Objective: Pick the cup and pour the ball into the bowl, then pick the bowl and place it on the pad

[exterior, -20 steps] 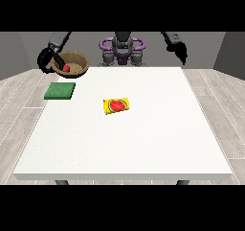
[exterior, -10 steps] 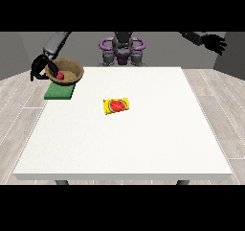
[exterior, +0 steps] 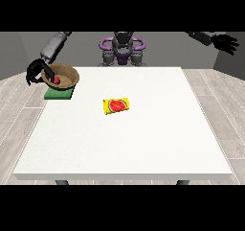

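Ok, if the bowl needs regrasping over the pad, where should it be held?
On the rim of the bowl, at the view's left side, where the hand at the view's left meets it now. The bowl sits upright over the green pad; a rim hold keeps the red ball inside.

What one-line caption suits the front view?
Hand at the view's left holds the bowl with its red ball over the green pad.
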`<state>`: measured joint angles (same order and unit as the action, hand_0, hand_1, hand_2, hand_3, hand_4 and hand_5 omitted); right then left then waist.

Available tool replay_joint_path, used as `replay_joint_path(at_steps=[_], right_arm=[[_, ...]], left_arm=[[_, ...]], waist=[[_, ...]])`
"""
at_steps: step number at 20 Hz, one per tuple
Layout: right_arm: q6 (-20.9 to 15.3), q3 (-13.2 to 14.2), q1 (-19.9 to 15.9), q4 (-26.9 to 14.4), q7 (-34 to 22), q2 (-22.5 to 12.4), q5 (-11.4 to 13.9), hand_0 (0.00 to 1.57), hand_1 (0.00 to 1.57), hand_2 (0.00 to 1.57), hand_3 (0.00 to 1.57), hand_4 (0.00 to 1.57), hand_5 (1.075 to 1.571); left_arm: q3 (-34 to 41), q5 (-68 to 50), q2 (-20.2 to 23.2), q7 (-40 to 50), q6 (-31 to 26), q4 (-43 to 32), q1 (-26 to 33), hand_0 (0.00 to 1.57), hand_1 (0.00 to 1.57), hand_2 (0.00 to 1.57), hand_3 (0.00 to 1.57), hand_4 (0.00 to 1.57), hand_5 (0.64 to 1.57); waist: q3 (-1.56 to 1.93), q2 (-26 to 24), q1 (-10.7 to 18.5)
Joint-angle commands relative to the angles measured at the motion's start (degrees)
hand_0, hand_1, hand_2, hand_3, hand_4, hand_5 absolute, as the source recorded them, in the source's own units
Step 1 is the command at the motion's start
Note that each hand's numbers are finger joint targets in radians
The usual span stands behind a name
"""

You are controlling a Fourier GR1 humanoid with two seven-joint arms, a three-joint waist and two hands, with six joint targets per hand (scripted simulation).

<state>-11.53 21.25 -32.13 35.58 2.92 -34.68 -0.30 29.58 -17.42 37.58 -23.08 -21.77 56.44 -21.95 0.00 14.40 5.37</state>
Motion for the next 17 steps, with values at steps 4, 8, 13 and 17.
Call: replay_joint_path(at_steps=[4,8,13,17], right_arm=[[3.1,3.2,-2.7,-7.6,1.6,-4.3,-1.8,0.42,0.42,0.56,0.92,0.0,1.518],[2.2,0.4,-3.3,-3.7,-0.3,-0.3,-1.0,0.0,0.0,0.18,0.12,0.0,1.392],[6.1,-1.3,-5.5,-7.3,-6.8,-5.1,0.9,0.0,0.0,0.0,0.0,0.0,1.354],[8.4,-4.4,-7.6,-0.5,-8.7,3.7,-0.3,0.0,0.0,0.0,0.0,0.48,1.434]], left_arm=[[0.1,-2.2,0.5,2.8,-0.4,4.6,0.2,0.0,0.0,0.0,0.0,1.17,1.549],[0.3,-0.7,2.9,0.7,-2.4,-2.0,0.0,0.0,0.0,0.0,0.0,1.18,1.55],[-9.8,1.6,-9.6,11.2,5.9,11.9,-1.0,0.0,0.0,0.0,0.0,0.9,1.559],[-10.6,4.4,-10.7,11.6,6.2,4.6,5.0,0.0,0.0,0.0,0.0,0.9,1.559]], waist=[[0.09,2.2,2.8],[0.0,-0.4,0.2],[0.11,-10.0,0.8],[-0.18,-21.7,-3.6]])
